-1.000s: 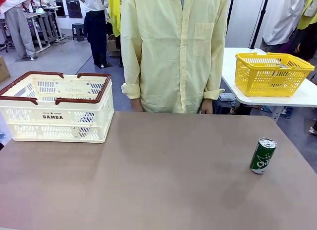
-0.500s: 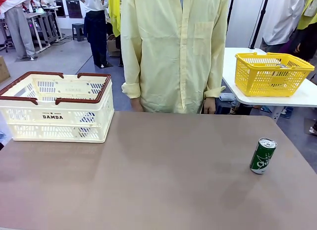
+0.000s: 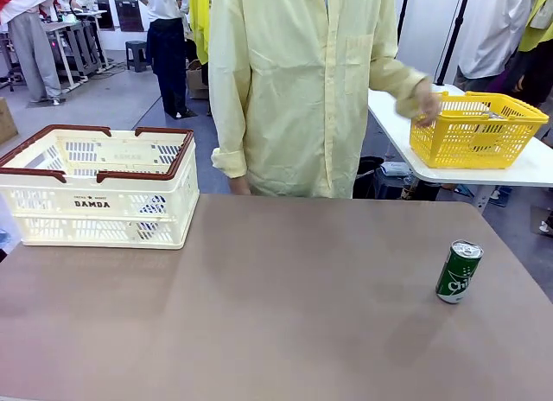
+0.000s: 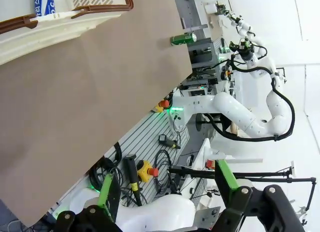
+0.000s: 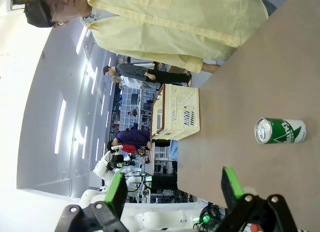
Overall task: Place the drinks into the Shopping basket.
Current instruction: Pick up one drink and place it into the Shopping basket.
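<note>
Right wrist view: right pincer (image 5: 174, 192) spread wide, empty; left pincer (image 4: 167, 187) likewise. Beyond, the green can (image 3: 459, 272) stands upright on the bench (image 3: 276, 323), long axis vertical, lid up, well apart from the Shopping basket (image 3: 99, 219) far left.

Green can (image 3: 459, 271) upright, far right; blue can (image 4: 44, 3) inside cream DAMDA basket (image 3: 104, 218), far left.
</note>
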